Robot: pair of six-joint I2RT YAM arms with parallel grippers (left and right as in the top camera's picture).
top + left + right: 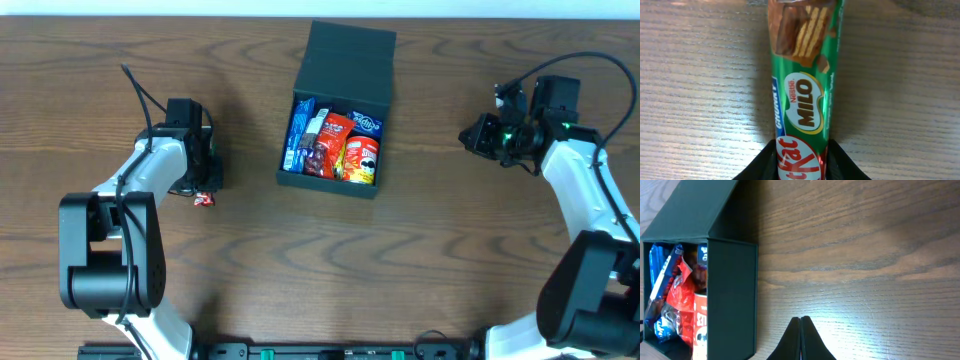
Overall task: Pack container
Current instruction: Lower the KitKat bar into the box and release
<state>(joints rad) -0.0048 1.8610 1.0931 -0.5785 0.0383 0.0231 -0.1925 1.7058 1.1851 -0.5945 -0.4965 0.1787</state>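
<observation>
The container (343,60) is a dark teal-black box at the table's far centre. Its flap lid is open and folded back. Several snack packets (340,140) lie inside it, blue, red and orange. My left gripper (205,180) is at the left of the table, well away from the box. In the left wrist view its fingers (801,162) are shut on a green KitKat Chunky Milo bar (802,85), whose red end shows overhead (204,199). My right gripper (470,135) is shut and empty, right of the box. The right wrist view shows its jaws (800,322) and the box wall (732,295).
The wooden table (420,260) spreads around the box. The open lid (690,210) slopes up at the box's far side. Both arm bases stand at the near edge.
</observation>
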